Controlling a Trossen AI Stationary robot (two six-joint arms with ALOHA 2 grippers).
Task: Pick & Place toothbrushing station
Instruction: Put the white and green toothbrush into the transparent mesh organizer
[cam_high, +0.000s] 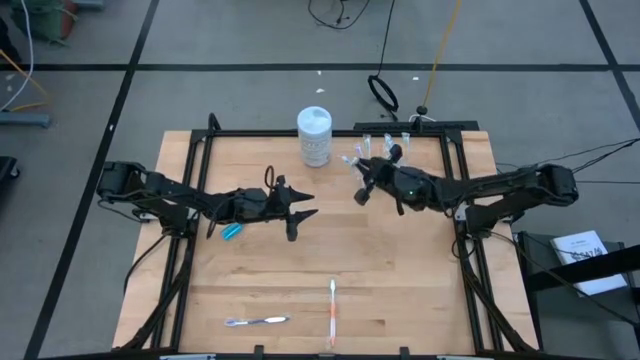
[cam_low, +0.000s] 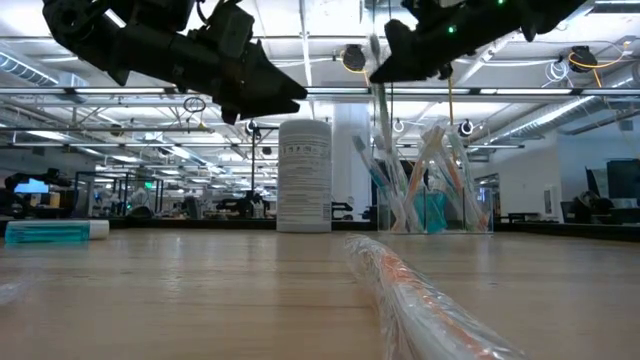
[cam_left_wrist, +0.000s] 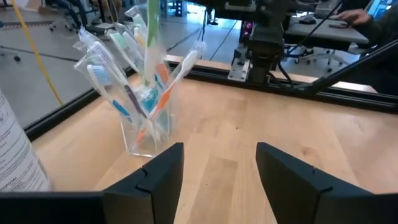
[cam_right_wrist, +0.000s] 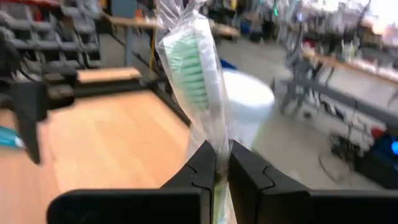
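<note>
Toothbrushes (cam_left_wrist: 118, 68) are packed in the clear cup (cam_high: 385, 146) at the table's 1 o'clock; one wrapped green toothbrush (cam_right_wrist: 193, 68) is pinched by the right gripper (cam_right_wrist: 222, 163). The left gripper (cam_left_wrist: 217, 177) is spread, empty.

1 clear cup (cam_high: 385, 148) (stuffed with brushes), 2 loose toothbrushes (cam_high: 333, 312), 1 toothpaste tube (cam_high: 232, 231), 1 white canister (cam_high: 314, 136).

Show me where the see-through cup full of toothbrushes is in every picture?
High view: the cup sits at the table's far edge, right of the white canister.
Low view: the cup stands right of centre, right of the canister.
Left wrist view: the cup is left of centre, beyond the open left hand.
Right wrist view: not in it.
Shared landmark: the canister.
</note>
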